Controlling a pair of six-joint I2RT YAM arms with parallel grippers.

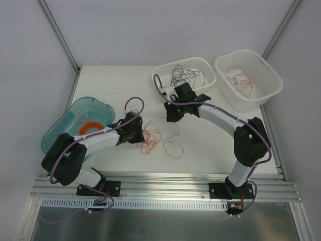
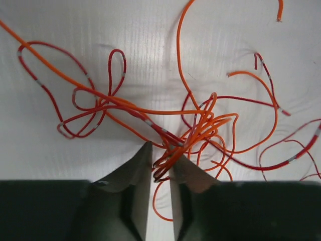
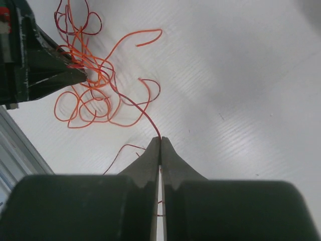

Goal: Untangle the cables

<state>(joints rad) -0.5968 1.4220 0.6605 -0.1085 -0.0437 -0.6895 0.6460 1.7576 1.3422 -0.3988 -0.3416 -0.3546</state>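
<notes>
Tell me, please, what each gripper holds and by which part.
The right gripper pinches one red strand leading from the tangle; left gripper grips its knotted middle.

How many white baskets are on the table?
2. One white basket sits at the back, holding dark wires; the second basket stands right of it, holding red wires.

Light was bright, even and diffuse from overhead, the white table point(image 1: 200, 150) near blown out, only faint soft shadows under the cables point(image 2: 200, 125), top view sharp with no obvious glare, both wrist views crisp on cables but dark and blurred on near fingers point(image 3: 145, 165).
</notes>
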